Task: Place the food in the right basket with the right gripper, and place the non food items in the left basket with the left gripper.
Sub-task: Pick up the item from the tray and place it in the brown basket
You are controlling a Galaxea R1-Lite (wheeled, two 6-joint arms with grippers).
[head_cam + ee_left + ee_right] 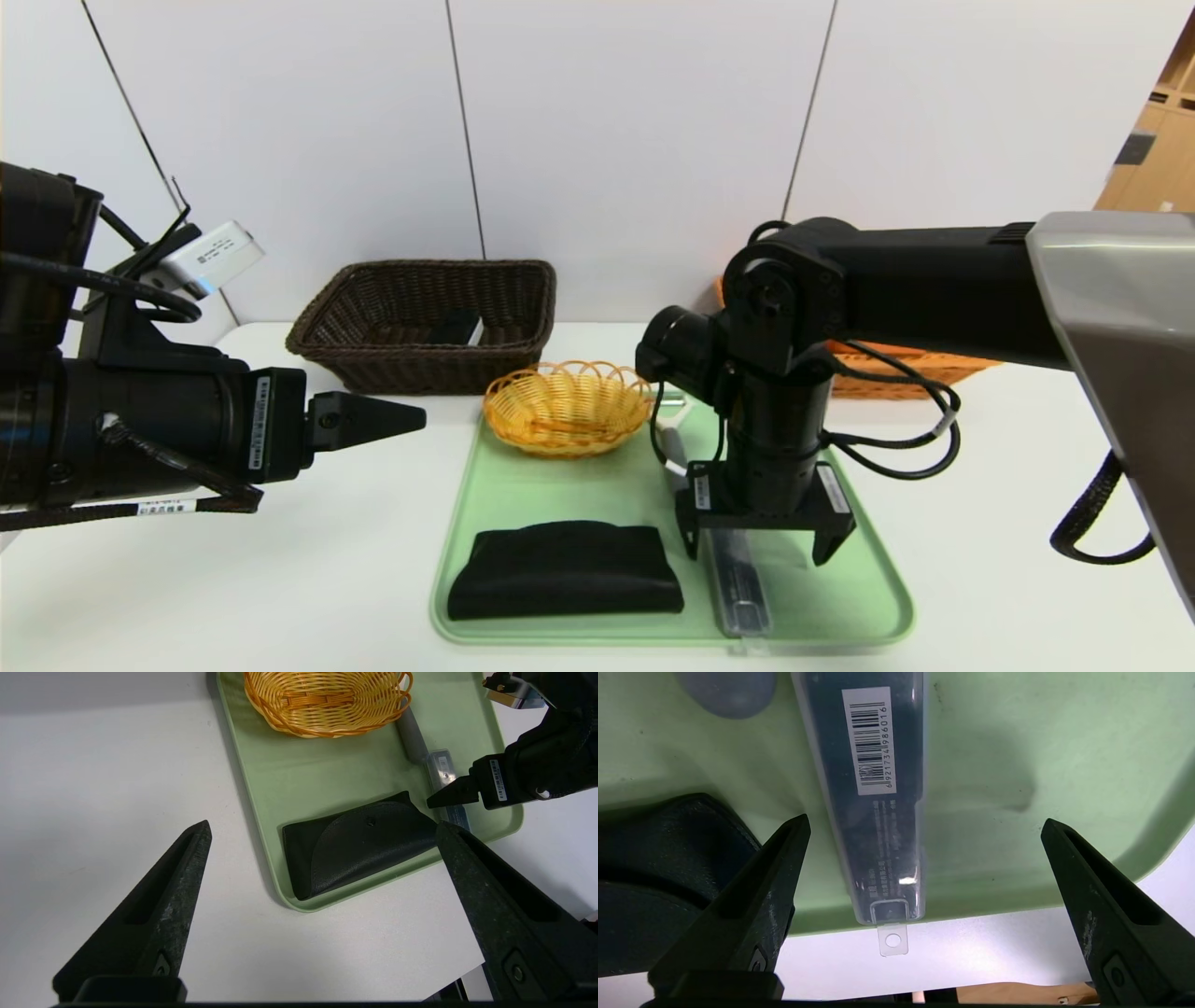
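Note:
On the green tray (579, 485) lie a black folded pouch (565, 569) and a slim grey case with a barcode (878, 812). The peeler's grey handle (413, 737) lies beyond the case. My right gripper (757, 555) points straight down over the case, open, a finger on each side and nothing held. My left gripper (411, 417) hovers open and empty over the table left of the tray, facing the pouch (364, 844). The dark brown left basket (420, 322) stands at the back with a dark item inside. The orange-tan right basket (896, 369) is mostly hidden behind my right arm. No food is in view.
A small round yellow basket (568, 406) stands empty at the tray's far end. The case's hang tab sticks out past the tray's near rim (1008, 900). White table (280, 579) lies on both sides of the tray, and a white wall stands behind the baskets.

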